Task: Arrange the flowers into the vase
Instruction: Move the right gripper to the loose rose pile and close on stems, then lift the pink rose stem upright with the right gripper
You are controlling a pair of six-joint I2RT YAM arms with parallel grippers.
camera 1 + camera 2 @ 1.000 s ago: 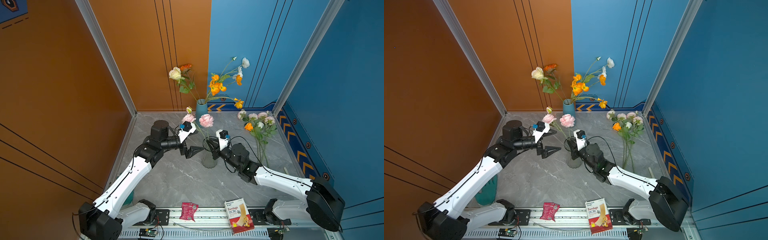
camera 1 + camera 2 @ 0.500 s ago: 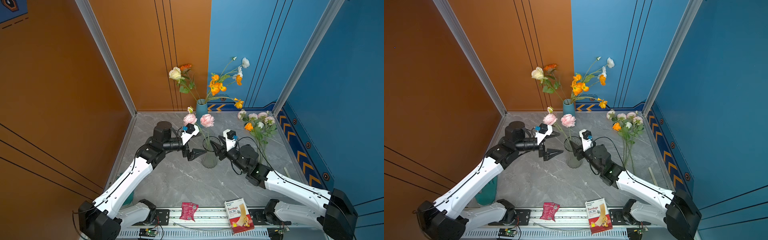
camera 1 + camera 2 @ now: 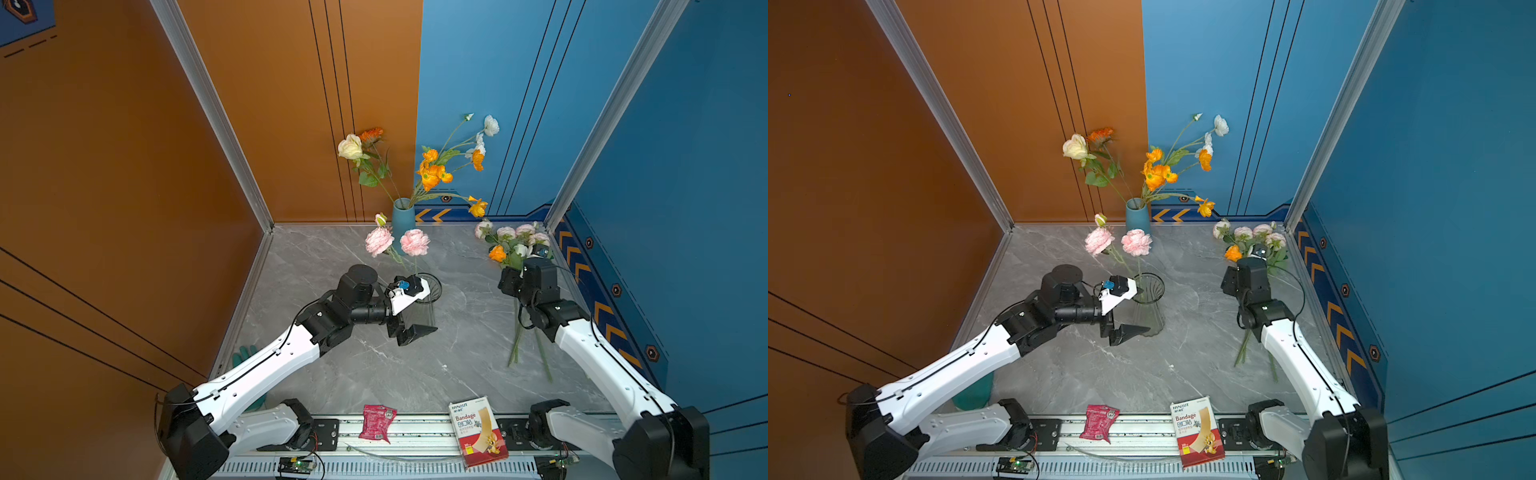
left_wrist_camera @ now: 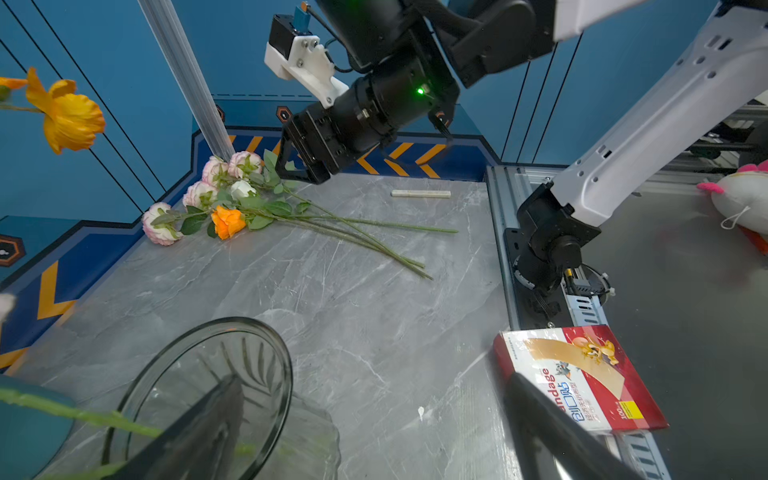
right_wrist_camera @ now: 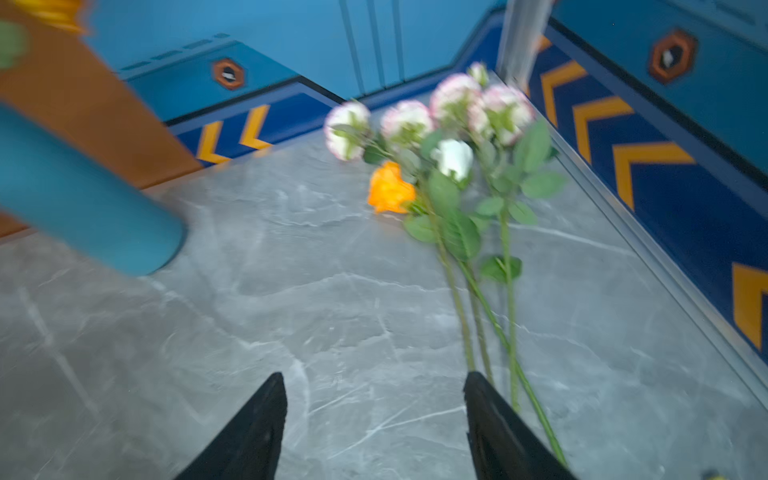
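Partway: two pink flowers [image 3: 414, 242] in the glass vase [image 3: 1154, 316], loose bunch [image 4: 259, 221] not yet placed.
Glass vase mid-frame in both top views; bunch lies at right on the counter [image 3: 457, 374]; blue vase [image 3: 403, 216] at the back holds orange and cream blooms. Left end effector [image 4: 374, 378] spread wide, empty, beside the glass vase, maybe touching it. Right end effector [image 5: 374, 376] released, empty, over the bunch's stems.

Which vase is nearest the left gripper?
The clear glass vase mid-table, holding two pink flowers; the blue vase stands farther back by the wall.
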